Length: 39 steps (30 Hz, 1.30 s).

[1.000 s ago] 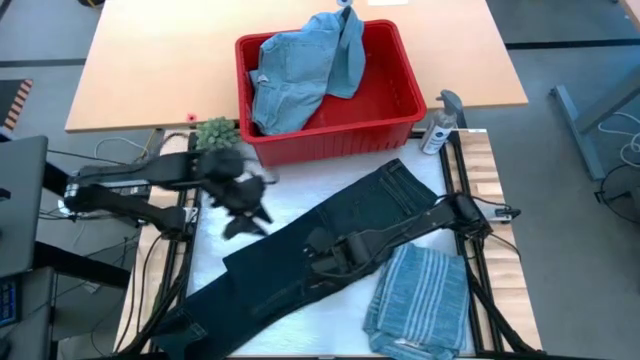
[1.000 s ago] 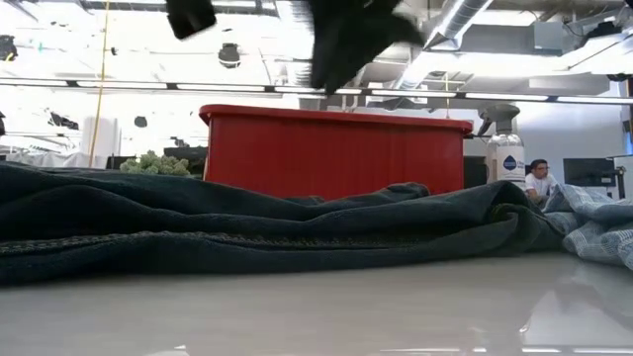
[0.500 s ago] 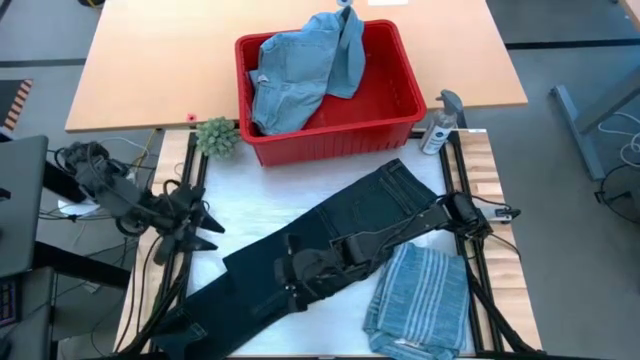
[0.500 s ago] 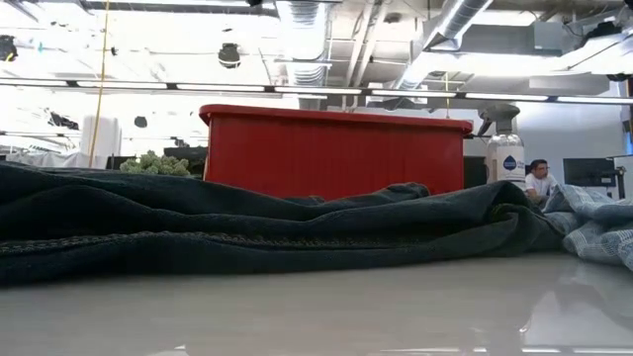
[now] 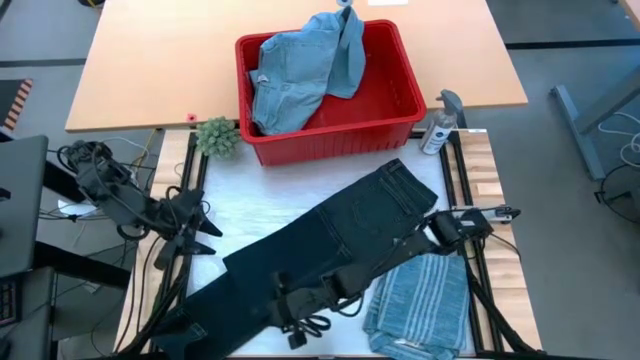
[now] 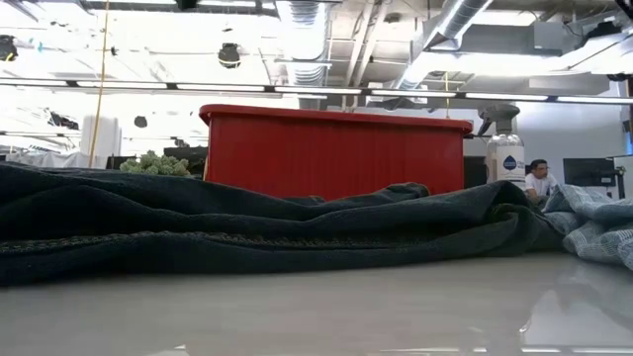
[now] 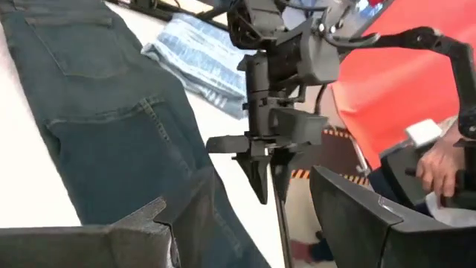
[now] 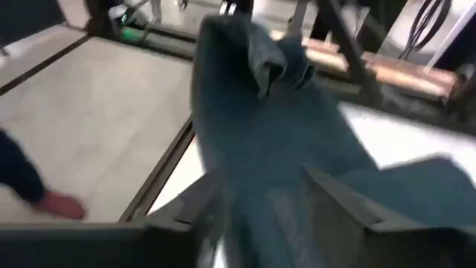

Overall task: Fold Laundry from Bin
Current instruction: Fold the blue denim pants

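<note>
Right gripper (image 5: 300,318) slid further down the dark trousers (image 5: 330,235), fingers open above the fabric, left gripper (image 5: 195,228) parted, at table's left edge.

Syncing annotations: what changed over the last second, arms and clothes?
The left gripper swung from above the mat out to the table's left edge, open and empty. The right gripper slid down the dark trousers toward the near edge, over the fabric. The trousers, the striped shirt, the red bin and its denim stayed put.
</note>
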Available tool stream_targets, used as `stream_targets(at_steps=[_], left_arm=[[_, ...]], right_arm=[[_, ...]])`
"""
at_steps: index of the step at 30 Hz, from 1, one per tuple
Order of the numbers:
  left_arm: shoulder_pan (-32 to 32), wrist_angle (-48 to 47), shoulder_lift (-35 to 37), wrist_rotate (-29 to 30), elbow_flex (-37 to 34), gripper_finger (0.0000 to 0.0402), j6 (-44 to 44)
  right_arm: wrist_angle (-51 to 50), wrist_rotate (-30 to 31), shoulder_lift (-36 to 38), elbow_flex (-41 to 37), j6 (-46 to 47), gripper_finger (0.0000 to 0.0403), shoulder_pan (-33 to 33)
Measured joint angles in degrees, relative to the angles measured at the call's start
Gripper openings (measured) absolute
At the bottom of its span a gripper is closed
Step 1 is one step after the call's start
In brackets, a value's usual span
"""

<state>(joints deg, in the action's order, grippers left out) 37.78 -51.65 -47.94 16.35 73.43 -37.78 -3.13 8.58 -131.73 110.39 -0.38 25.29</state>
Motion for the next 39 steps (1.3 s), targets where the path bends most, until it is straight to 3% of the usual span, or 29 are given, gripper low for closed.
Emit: stream_targets(at_steps=[5, 10, 12, 16, 30, 39], left_arm=[[0.0, -1.9, 0.0, -1.0, 0.0, 0.021, 0.1], [0.0, -2.2, 0.0, -1.2, 0.0, 0.021, 1.6], [0.0, -2.5, 0.0, -1.7, 0.0, 0.021, 1.9], [0.0, -3.1, 0.0, -2.6, 0.0, 0.021, 1.7], [0.0, -3.2, 0.0, -2.5, 0.0, 0.021, 3.0], [0.0, -3.4, 0.0, -2.1, 0.0, 0.021, 3.5]], right_arm=[[-5.4, 1.1, -7.5, 11.1, -3.1, 0.0273, 0.5], [-15.8, 5.0, -16.2, 24.1, -7.2, 0.0285, 1.7], [-11.2, 6.7, -17.2, 23.5, -8.1, 0.0286, 2.1], [-12.1, 12.2, -17.7, 23.1, -6.3, 0.0286, 2.3], [-13.1, 11.1, -20.0, 23.2, -7.1, 0.0286, 1.9], [-17.5, 17.4, -20.6, 23.2, -7.2, 0.0285, 1.2]])
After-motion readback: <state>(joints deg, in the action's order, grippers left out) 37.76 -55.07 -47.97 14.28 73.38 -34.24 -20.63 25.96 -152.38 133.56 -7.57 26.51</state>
